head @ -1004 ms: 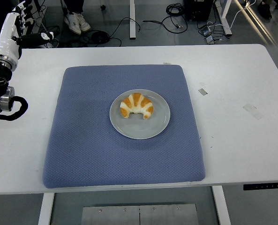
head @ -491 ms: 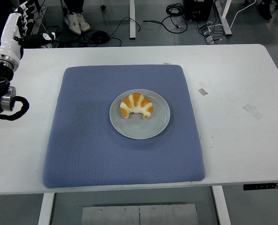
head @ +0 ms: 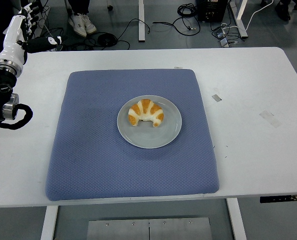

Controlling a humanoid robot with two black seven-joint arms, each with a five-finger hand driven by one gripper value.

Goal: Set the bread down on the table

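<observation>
The bread [head: 145, 112], a croissant, is lying on the grey plate [head: 171, 135], and the plate is sitting near the middle of the blue mat [head: 88, 165] that is spread over the white desk [head: 258, 160]. Nothing is being gripped yet, so the step in hand is judged to be the reach toward the bread.

For that reach, the robot hand should be brought in from the left, over the mat and above the plate's rim, and lowered onto the croissant's middle, so that the plate is not being pushed. A light closing is advised, since the pastry is judged soft and easily crushed.

The left robot hand [head: 19, 27] is being held raised at the far left corner, its fingers extended and holding nothing. The bread is lying well apart from it, nearer and to its right. No right arm is being shown.
</observation>
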